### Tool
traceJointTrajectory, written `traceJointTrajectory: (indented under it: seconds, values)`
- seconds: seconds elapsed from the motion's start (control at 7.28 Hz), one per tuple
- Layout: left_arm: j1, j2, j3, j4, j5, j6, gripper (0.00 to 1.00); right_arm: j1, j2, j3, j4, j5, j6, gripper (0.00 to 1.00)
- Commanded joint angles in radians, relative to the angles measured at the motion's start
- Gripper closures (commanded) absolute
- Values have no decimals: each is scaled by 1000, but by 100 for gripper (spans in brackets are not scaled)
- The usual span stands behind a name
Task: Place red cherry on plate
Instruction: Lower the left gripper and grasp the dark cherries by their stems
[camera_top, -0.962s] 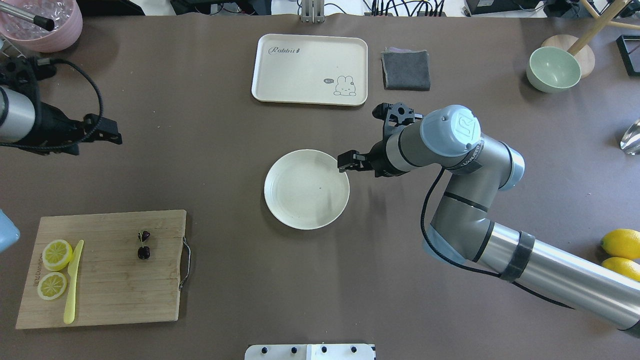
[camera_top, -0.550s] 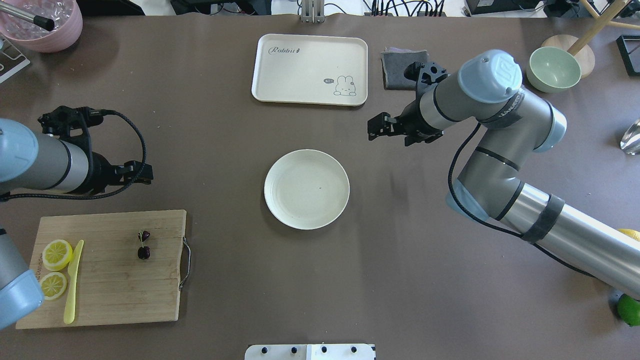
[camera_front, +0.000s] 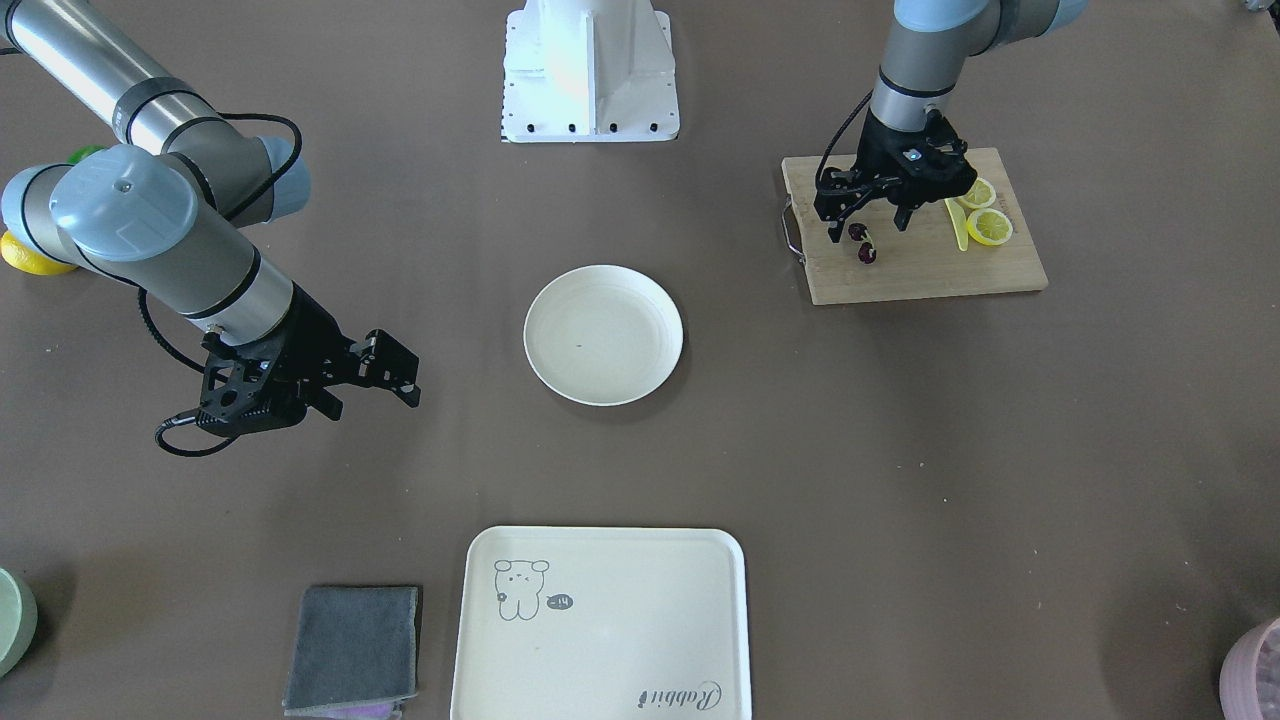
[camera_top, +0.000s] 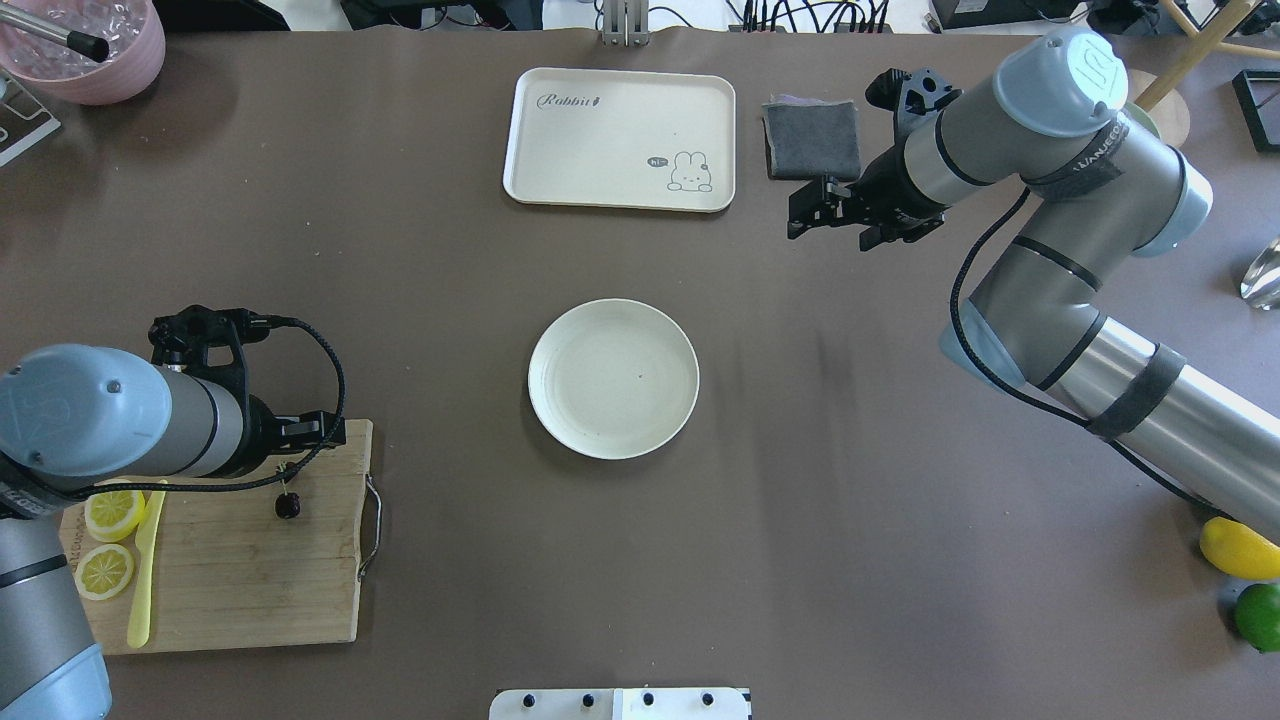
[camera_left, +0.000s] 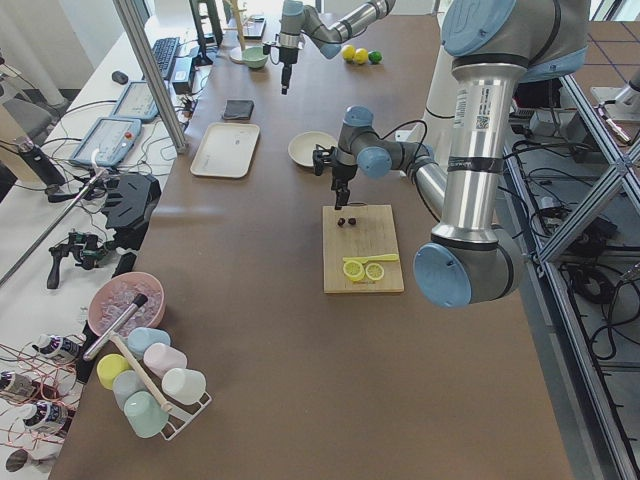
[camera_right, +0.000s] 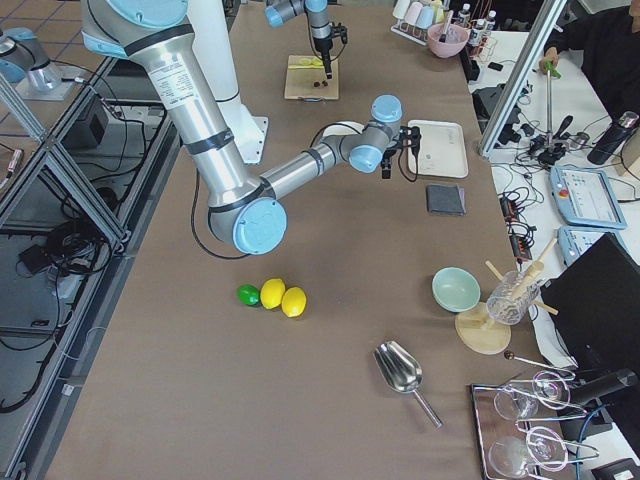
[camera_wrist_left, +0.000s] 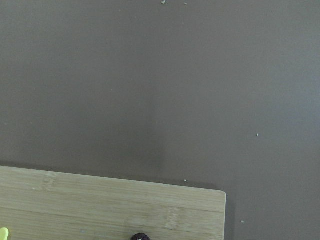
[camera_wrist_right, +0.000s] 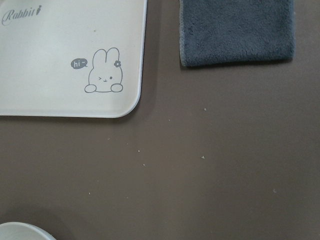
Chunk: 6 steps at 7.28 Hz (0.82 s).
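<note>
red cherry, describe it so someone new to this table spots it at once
Find the wooden cutting board at the robot's left. Toward its handle end lies the red cherry: two tiny near-black balls on one pale stem, unlike the yellow lemon slices opposite.

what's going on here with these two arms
The left gripper hangs open over the cutting board, above the red cherry, which lies on the board, not yet grasped. The plate at the table's middle is empty. The right gripper is open and holds nothing, off near the grey cloth.
</note>
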Motion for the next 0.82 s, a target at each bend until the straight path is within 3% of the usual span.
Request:
traceJointTrajectory:
  seconds: [0.0,0.27,0.55,0.69]
  values:
    - [20,1,35,-21,6,5,16,2,-2,2,0,-5,-1,0]
    - [20,15,43,-23,6,11,21,-1,-2,2,0,-8,1,0]
    - [22,28,43,-23,6,46,32,-1,0,0,0,-11,1,0]
    - [23,27,43,-23,6,48,58,-1,0,0,0,-11,1,0]
